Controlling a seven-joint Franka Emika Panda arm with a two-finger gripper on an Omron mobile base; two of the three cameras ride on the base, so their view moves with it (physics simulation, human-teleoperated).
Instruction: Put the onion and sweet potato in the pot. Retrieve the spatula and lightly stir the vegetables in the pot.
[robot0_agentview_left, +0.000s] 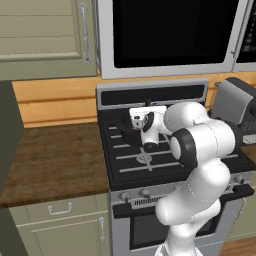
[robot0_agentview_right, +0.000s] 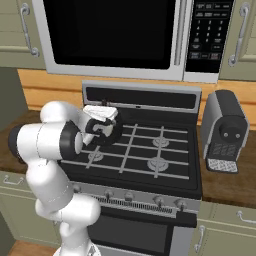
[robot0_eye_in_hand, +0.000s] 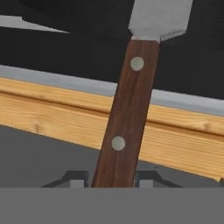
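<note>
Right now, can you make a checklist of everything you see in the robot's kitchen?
Surface: black stove top with grey burner grates, brown wooden counter beside it.
Job's things: spatula, brown handle running up between the fingertips, grey blade at the top; dark pot behind the hand, contents hidden.
Clutter: coffee machine on the counter.
Grippers: gripper one fingertip each side of the spatula handle.
Cables: nothing seen.
Surroundings: microwave above, green cabinets.

White rounded arm (robot0_agentview_left: 200, 165) segments; dark joint bands
</note>
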